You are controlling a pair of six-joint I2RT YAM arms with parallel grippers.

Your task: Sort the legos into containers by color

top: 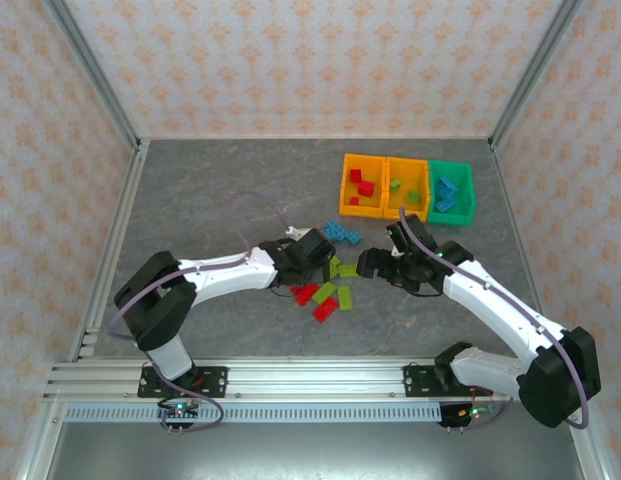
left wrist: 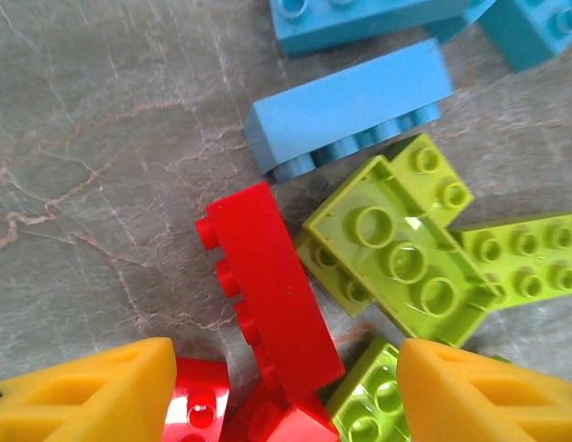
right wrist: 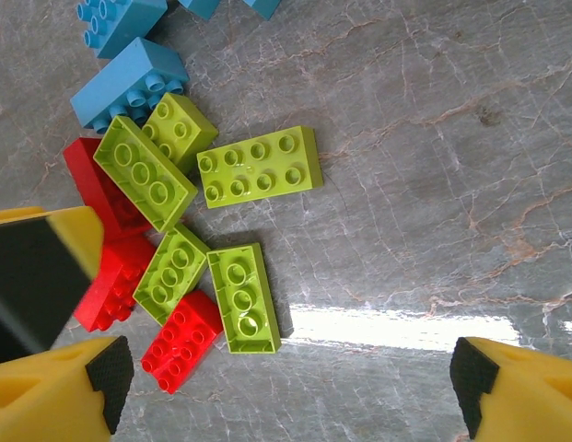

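From above, we see three joined plastic bins at the far end, just right of centre. The left orange bin [top: 346,190] holds red bricks [top: 362,183], the middle orange bin [top: 406,163] holds green bricks [top: 411,196], and the green bin [top: 468,190] holds blue bricks [top: 448,192]. Loose studded plastic legos [top: 328,292] lie mid-table.

At the left wrist, the left gripper [left wrist: 286,368] has its jaws apart, straddling a red brick on its side [left wrist: 272,285].

At the right wrist, the right gripper [right wrist: 286,378] gapes wide over bare table [right wrist: 433,212], just beside lime-green legos [right wrist: 258,166].

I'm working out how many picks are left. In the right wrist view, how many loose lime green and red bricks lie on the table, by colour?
Lime green bricks: 5
Red bricks: 3
Total: 8
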